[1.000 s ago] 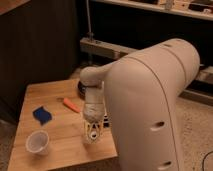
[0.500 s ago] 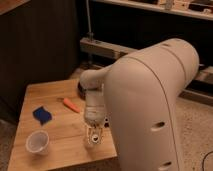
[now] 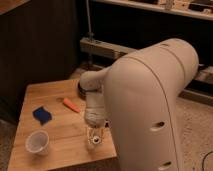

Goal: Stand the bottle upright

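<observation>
A small wooden table stands in front of dark cabinets, and most of the right side of the scene is blocked by the robot's big white arm, which sweeps across from the right and hides the table's far right edge. On the left part of the tabletop lies a blue sponge-like block, and nearer the front left corner stands a round white cup, upright and well apart from the block. An orange marker-like stick lies flat toward the middle, just left of the arm's wrist. The forearm bends down from a dark joint and slants toward the table, so the gripper hangs near the front edge, fingers angled downward. Between those fingers sits the bottle, a small white shape seen from above; it looks as though the jaws are closed around it, though the wrist covers much of it and I cannot tell whether it stands upright or touches the wood.
</observation>
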Controlling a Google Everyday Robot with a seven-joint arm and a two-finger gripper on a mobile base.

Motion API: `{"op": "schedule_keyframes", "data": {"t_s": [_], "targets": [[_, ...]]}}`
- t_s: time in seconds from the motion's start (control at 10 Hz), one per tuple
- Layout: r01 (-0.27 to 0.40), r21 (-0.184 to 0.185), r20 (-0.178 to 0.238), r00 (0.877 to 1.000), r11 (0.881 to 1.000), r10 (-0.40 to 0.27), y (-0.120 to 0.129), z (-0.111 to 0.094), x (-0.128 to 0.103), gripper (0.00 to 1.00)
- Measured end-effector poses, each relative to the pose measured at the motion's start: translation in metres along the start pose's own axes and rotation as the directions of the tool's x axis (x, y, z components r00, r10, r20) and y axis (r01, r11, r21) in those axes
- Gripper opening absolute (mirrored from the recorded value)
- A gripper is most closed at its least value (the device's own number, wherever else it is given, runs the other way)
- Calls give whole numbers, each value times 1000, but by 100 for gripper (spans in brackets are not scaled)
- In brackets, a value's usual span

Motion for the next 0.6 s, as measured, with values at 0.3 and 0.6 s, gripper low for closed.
{"op": "schedule_keyframes", "data": {"t_s": [0.3, 0.6], "targets": [[-17, 8, -11, 1000, 1000, 17, -3, 3, -3, 38], [-30, 9, -18, 999, 1000, 30, -5, 3, -6, 68]]}}
